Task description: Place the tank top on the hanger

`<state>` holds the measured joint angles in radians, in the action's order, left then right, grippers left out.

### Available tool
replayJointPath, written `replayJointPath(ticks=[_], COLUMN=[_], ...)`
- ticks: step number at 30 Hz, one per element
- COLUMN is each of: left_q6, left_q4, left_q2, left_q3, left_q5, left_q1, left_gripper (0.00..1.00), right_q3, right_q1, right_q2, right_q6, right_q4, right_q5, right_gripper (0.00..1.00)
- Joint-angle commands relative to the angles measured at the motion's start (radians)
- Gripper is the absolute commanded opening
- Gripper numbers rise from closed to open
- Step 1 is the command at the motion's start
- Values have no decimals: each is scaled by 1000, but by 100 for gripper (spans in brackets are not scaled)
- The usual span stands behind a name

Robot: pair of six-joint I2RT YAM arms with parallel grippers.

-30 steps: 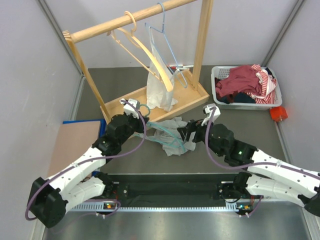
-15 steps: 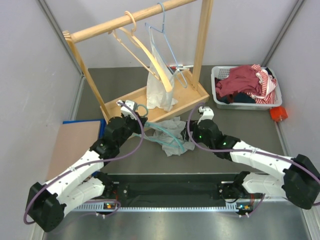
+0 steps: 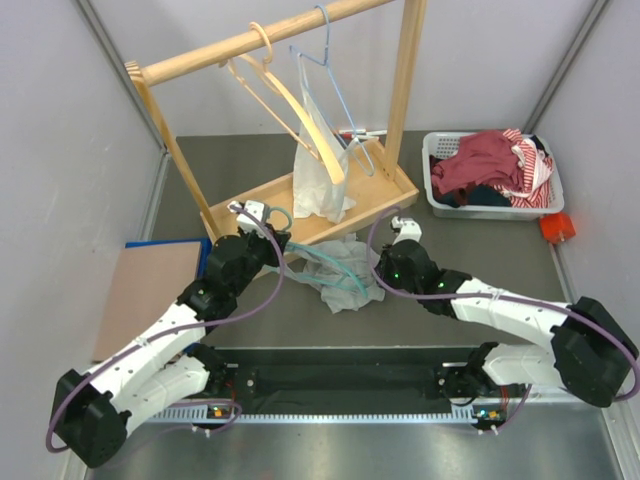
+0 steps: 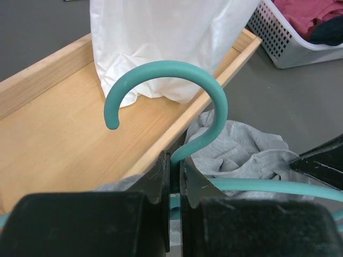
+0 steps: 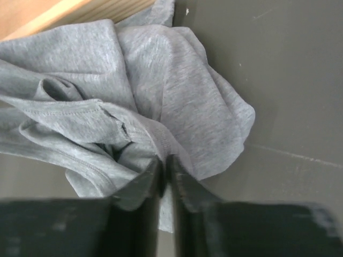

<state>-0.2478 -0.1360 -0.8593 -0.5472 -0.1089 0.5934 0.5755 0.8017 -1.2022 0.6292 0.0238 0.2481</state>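
The teal hanger's curved hook (image 4: 161, 67) rises in front of my left gripper (image 4: 176, 160), which is shut on the neck just below the hook. One hanger arm (image 4: 268, 187) runs right across the crumpled grey tank top (image 4: 241, 150). In the top view the tank top (image 3: 345, 285) lies bunched on the table in front of the wooden rack base, with the hanger (image 3: 335, 268) lying in it, between my left gripper (image 3: 280, 238) and right gripper (image 3: 375, 270). My right gripper (image 5: 165, 160) is shut on a fold of the tank top (image 5: 177, 91).
A wooden rack with a tray base (image 3: 270, 195) stands behind, carrying a pale wooden hanger (image 3: 290, 100), a blue wire hanger (image 3: 335, 80) and a white garment. A white basket (image 3: 545, 205) of red clothes sits at right. A brown board (image 3: 150, 290) lies at left.
My right gripper has moved down onto the tank top and shut on its fabric. My left gripper has kept its hold on the hanger and shifted slightly.
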Motion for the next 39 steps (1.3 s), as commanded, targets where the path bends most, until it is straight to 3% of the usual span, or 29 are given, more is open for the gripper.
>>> replayJointPath(ticks=[1, 9, 17, 32, 39], left_q6=[8, 12, 10, 5, -2], left_q4=[-54, -66, -68, -68, -74], left_q2=[35, 54, 54, 78, 82], left_q3=[10, 32, 36, 47, 52], left_q5=[-66, -144, -150, -189, -166], left_q1=[-1, -1, 0, -1, -1], left_gripper=[0, 0, 0, 0, 0], right_q3=[24, 104, 165, 323, 340], right_q1=[5, 131, 200, 352, 361], right_q2=[27, 150, 251, 159, 127], right_q6=[-20, 12, 49, 67, 47], right_q4=[40, 255, 343, 472, 404], right_q5=[-13, 36, 72, 126, 183], right_gripper=[0, 0, 0, 0, 0])
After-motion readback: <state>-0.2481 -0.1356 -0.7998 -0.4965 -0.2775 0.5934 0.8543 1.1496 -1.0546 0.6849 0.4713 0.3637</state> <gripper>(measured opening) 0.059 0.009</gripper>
